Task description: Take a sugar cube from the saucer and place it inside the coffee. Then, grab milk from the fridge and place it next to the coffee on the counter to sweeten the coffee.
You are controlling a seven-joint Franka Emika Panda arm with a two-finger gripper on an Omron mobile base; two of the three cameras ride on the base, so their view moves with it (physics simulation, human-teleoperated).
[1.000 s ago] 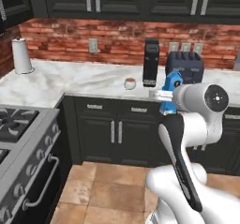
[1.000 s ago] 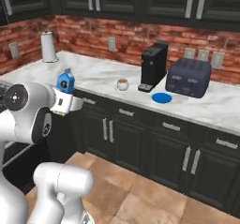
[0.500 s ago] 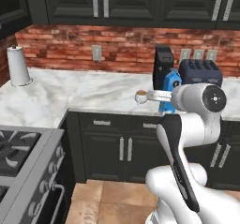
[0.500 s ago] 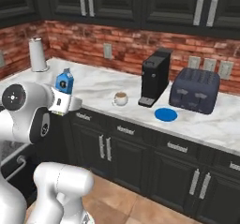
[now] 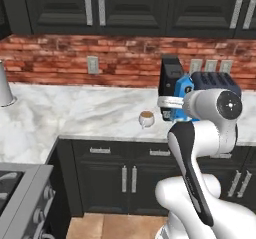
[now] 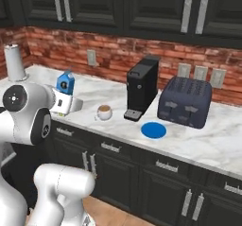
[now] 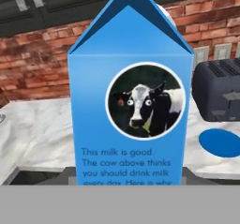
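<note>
- While the milk (image 6: pixel 65 82) is riding in the claw (image 6: pixel 66 103), the second half of the task looks to be in hand: the carton is being brought to the table (image 6: pixel 215 144) to stand beside the coffee (image 6: pixel 104 112).
- Going left to right in the right base view, a pale cylinder (image 6: pixel 14 62) is standing at the far end, then the claw is hovering with the upright carton above the table's front edge, just to the left of the cup.
- Next, the coffee is sitting near a black coffee machine (image 6: pixel 142 88); the saucer (image 6: pixel 153 130) is lying flat just past it, in front of a dark toaster (image 6: pixel 185 101).
- No sugar cube can be made out on the blue disc, and whether it is in the cup is too small to tell.
- In the hand view the carton (image 7: pixel 131 96) is filling the middle, cow label facing the camera; the claw is clasping it about half open, low on its body, though the fingertips themselves are hidden.
- Judging from this, the next move is calling for lowering the carton onto bare marble next to the cup without nudging it, then letting go.
</note>
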